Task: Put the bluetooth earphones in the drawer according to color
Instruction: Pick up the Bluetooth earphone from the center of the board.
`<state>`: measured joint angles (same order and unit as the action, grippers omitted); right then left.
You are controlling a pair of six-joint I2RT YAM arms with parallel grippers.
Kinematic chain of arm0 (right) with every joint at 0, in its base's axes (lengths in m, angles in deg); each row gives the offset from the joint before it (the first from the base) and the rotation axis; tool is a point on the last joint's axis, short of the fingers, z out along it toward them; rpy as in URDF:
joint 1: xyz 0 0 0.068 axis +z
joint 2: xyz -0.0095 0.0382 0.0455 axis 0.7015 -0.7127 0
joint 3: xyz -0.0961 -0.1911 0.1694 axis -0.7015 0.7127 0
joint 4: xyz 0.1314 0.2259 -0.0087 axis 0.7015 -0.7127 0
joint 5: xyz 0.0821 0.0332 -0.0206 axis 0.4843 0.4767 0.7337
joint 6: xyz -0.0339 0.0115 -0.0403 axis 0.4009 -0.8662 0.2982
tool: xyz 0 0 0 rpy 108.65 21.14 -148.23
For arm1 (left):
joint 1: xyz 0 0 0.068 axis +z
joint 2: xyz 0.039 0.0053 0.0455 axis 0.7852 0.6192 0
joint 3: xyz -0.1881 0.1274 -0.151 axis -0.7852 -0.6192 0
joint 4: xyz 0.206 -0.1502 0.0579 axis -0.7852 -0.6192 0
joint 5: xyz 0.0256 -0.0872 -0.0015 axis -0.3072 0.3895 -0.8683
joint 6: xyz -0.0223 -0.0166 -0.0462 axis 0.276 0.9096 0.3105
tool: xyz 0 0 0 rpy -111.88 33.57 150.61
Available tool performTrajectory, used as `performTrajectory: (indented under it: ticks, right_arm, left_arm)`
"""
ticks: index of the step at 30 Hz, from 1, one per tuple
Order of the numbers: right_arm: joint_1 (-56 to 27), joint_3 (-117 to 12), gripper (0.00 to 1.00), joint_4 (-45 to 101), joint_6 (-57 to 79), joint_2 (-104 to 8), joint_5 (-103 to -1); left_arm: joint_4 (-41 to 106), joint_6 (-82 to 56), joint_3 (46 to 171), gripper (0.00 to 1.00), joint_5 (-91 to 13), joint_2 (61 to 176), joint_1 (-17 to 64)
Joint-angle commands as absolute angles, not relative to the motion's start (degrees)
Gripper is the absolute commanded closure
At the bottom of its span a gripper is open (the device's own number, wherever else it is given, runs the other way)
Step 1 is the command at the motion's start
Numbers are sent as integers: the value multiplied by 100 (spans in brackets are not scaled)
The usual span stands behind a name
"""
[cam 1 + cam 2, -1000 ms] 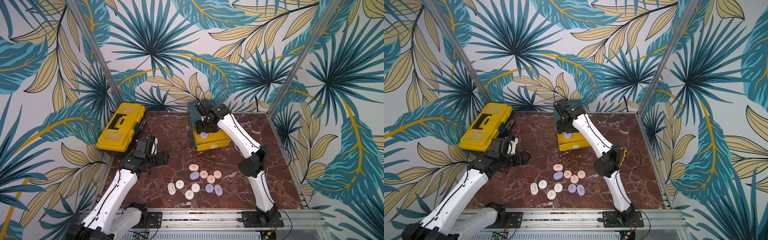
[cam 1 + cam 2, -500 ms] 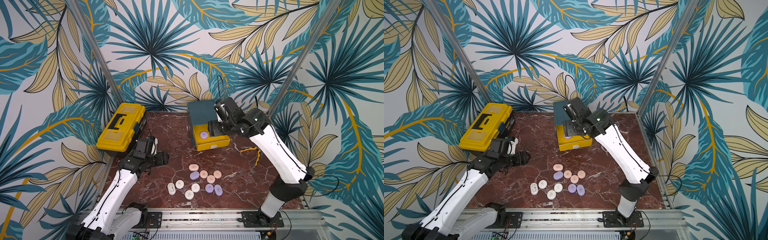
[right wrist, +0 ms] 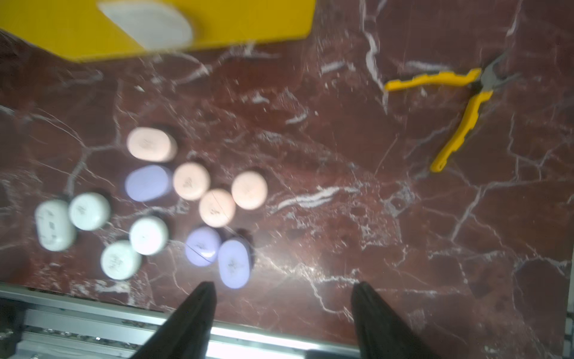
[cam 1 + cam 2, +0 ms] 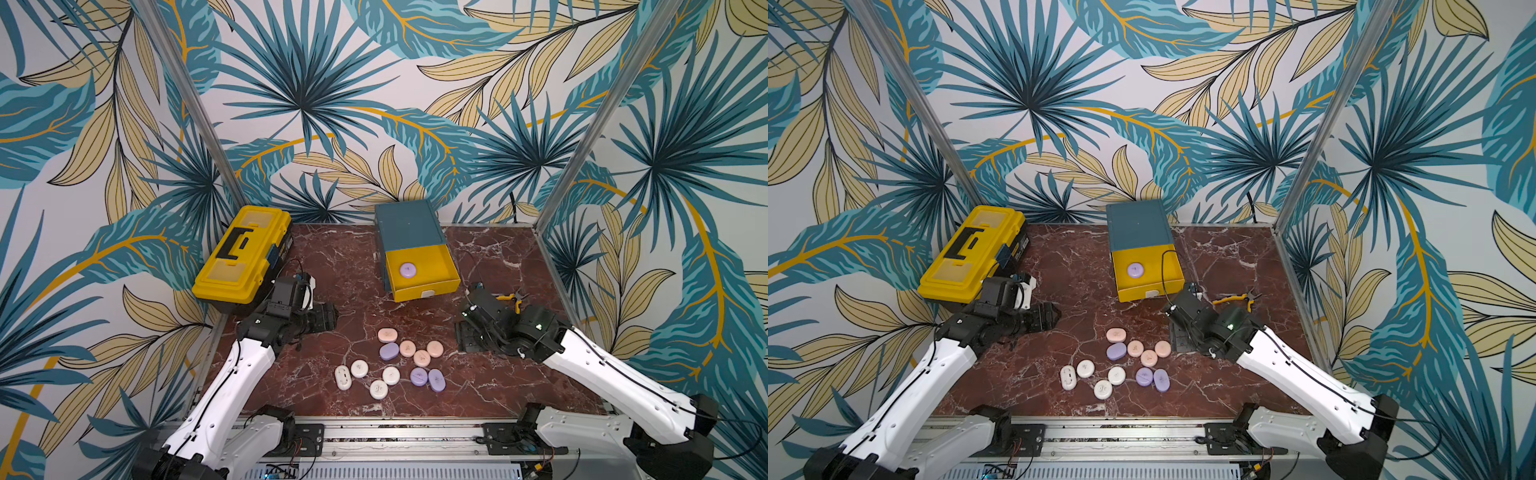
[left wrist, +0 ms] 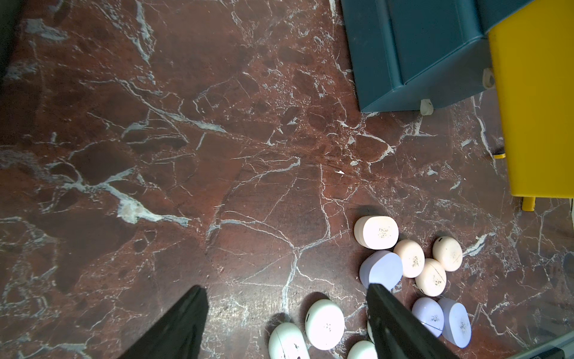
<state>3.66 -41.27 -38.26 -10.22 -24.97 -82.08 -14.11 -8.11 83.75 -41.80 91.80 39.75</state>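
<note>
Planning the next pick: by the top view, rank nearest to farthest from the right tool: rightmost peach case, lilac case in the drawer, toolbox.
From the right tool:
1. Rightmost peach case, just left of it.
2. Lilac case, in the open yellow drawer behind.
3. Toolbox, far-left back corner.

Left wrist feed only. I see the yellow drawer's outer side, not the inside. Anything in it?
Observer: One lilac case lies in the open yellow drawer. Nothing else is in it.
Operator: Other arm carrying anything?
Observer: No. The right gripper is open and empty.
Operator: My finger blocks some whites. How many are out?
Observer: Four white cases lie on the table.
</note>
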Motion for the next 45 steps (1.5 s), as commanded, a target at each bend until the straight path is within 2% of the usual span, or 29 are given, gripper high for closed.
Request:
performTrajectory:
  ticks: [1,11,16,25,37,45]
  right_arm:
    - [487,-3510,24,-3524,-1335,-2981,-7770]
    - [631,-3297,23,-2457,-1206,-4637,-7105]
    - [740,-3376,23,-2251,-1187,-5050,-6881]
    - [876,-3154,22,-2151,-1239,-5129,-6610]
    - [908,-2698,28,-2198,-1448,-4697,-6602]
    - [924,-2672,32,-2185,-1417,-4882,-6573]
  left_arm:
    - [-1470,-870,8253,15,-4183,9195,4015]
    - [-1489,-862,8201,15,-4190,9173,4014]
    - [-1496,-857,8189,15,-4171,9142,4014]
    - [-1435,-844,8134,15,-4159,9159,4014]
    - [-1463,-840,8110,15,-4163,9124,4014]
    - [-1452,-836,8118,15,-4159,9126,4014]
